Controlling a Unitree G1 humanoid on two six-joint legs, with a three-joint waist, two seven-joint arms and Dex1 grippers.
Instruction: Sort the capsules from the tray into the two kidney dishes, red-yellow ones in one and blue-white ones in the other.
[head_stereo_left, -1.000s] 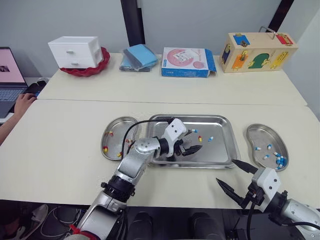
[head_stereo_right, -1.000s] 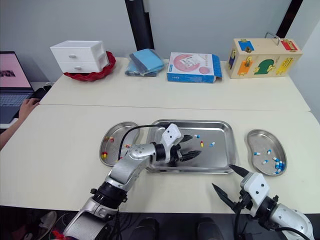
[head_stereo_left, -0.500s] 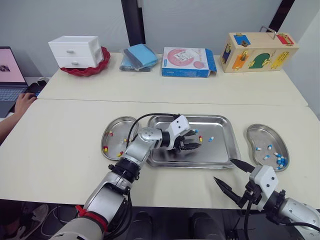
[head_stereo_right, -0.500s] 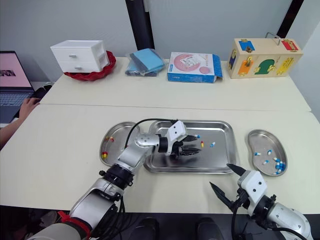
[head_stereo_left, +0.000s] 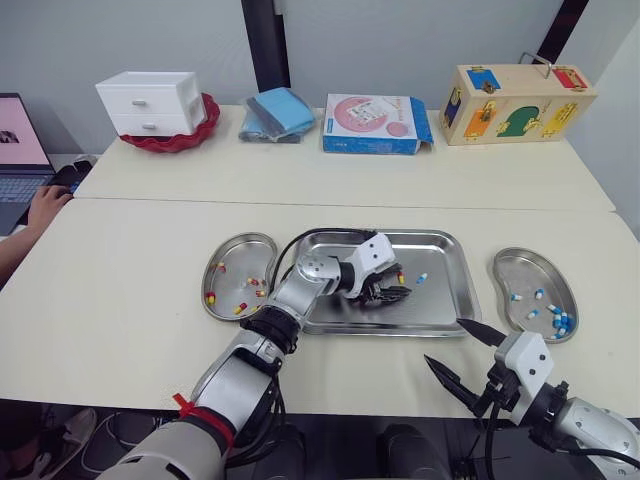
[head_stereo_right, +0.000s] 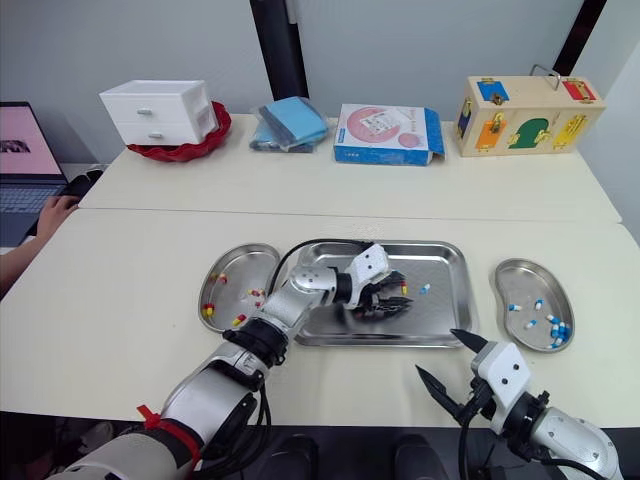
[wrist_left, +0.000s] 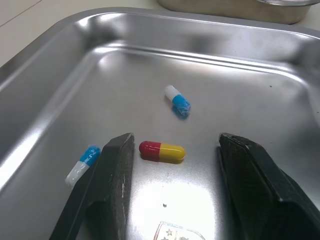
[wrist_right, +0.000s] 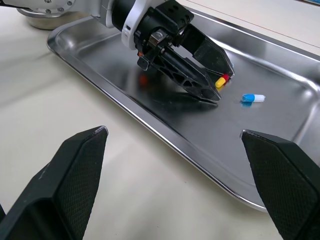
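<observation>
Black fingers (wrist_left: 117, 170) of the left gripper (wrist_left: 175, 140) are spread, tips low over the tray (head_stereo_left: 455, 300) floor. They straddle one red-yellow capsule (wrist_left: 162, 151), which isn't pinched yet and sits closer to one finger.

Delta over the last second: the left arm reached further across the tray, from near-middle to the capsule cluster. The capsule was outside the jaws and is now between them. My read: approach done, closing is next.

Right gripper (head_stereo_left: 445, 342) is also spread, parked at the table's (head_stereo_left: 120, 300) near edge, basically unmoved.

Left wrist view gives the bracketing, plus two blue-white capsules (wrist_left: 178, 101) outside the fingers. Head views show the red-yellow capsule at the left gripper's fingertips, and show the left kidney dish (head_stereo_left: 225, 262) holding red-yellow and the right kidney dish (head_stereo_left: 520, 262) holding blue-white. Right wrist view confirms the tips are low by the capsule.
</observation>
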